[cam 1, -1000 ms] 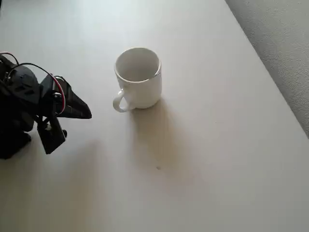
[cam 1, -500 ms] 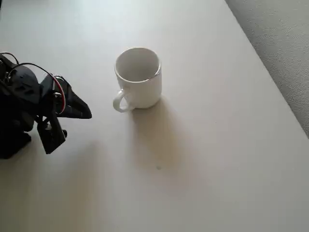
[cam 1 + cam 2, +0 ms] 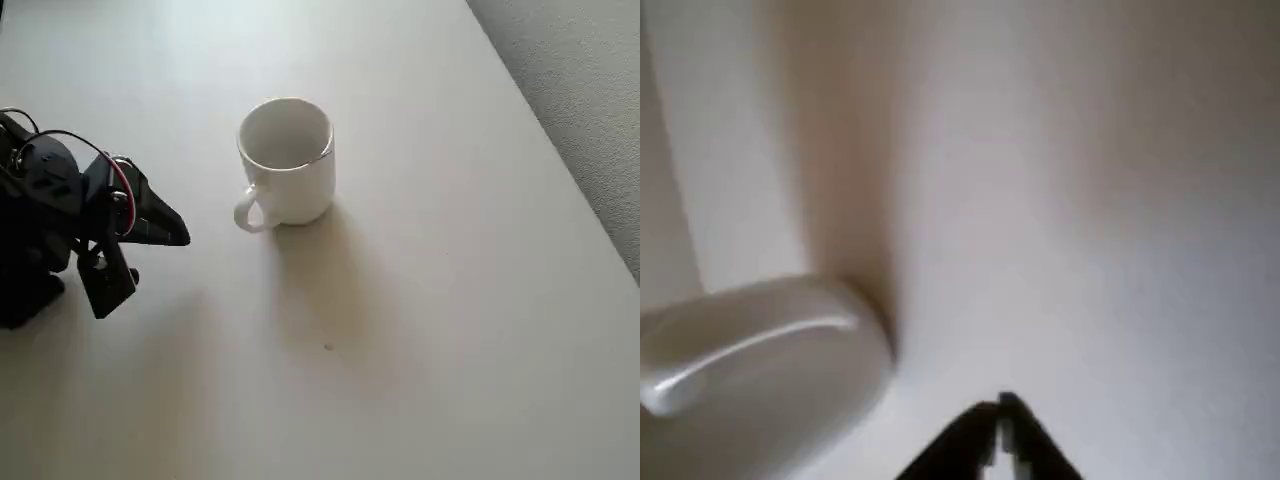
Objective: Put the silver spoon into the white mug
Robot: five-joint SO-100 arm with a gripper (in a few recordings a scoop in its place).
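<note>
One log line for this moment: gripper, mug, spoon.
gripper: shut, holding nothing, left of mug in overhead view | white mug: upright on table | spoon: unclear, thin glint at mug's rim

The white mug point(image 3: 288, 160) looks like glazed ceramic, glossy, with a soft highlight along its side in the wrist view point(image 3: 760, 350); the surface point(image 3: 430, 300) is smooth, matt and pale beige; the hand point(image 3: 150, 225) looks like black matt plastic; the strip point(image 3: 590, 100) past the surface's edge is grey and rough-grained.
</note>
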